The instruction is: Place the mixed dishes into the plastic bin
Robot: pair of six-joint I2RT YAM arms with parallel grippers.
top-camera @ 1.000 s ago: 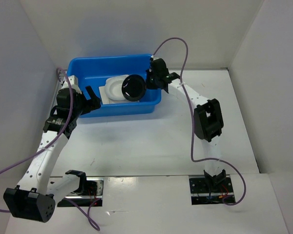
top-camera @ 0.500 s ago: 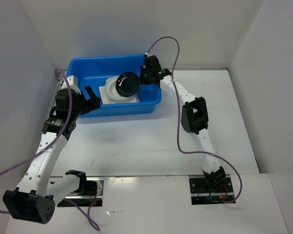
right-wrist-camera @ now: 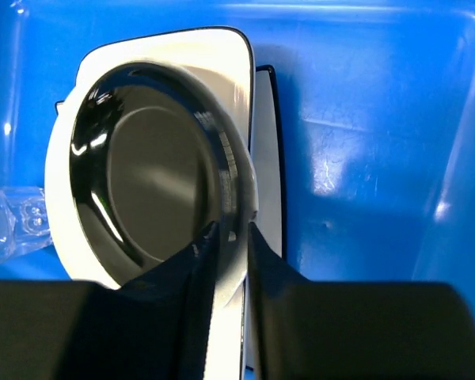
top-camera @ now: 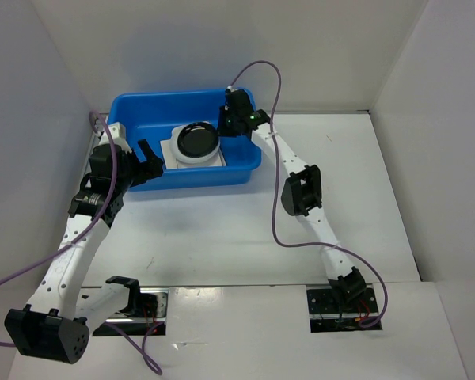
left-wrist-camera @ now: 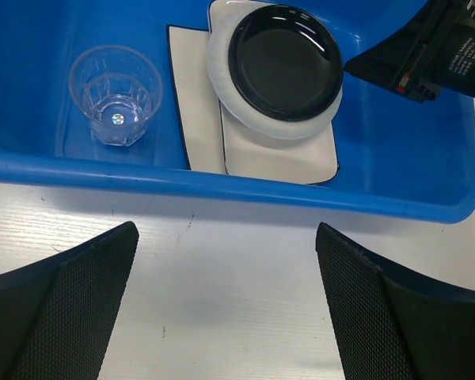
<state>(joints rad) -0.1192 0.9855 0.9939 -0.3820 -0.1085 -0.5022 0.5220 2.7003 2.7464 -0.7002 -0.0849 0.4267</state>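
Observation:
The blue plastic bin [top-camera: 142,101] stands at the back left. In it lie a square white plate with a dark rim [left-wrist-camera: 194,95], a pale plate [left-wrist-camera: 277,154] on top of it, and a white bowl [left-wrist-camera: 245,119] on that. The black saucer [top-camera: 196,139] rests in the bowl. My right gripper [top-camera: 222,127] is opening at the saucer's right rim [right-wrist-camera: 231,229]. The clear cup [left-wrist-camera: 115,95] stands upright in the bin's left part. My left gripper [top-camera: 146,162] is open and empty over the table [left-wrist-camera: 226,237], just in front of the bin's near wall.
White walls enclose the table on the left, back and right. The bin's near wall [left-wrist-camera: 222,186] lies just ahead of the left fingers. The right arm reaches over the bin's right rim [top-camera: 257,150]. Purple cables hang from both arms.
My right gripper has moved left over the bin, and the black saucer has gone from tilted on edge to lying flat in the white bowl. The left arm has not moved.

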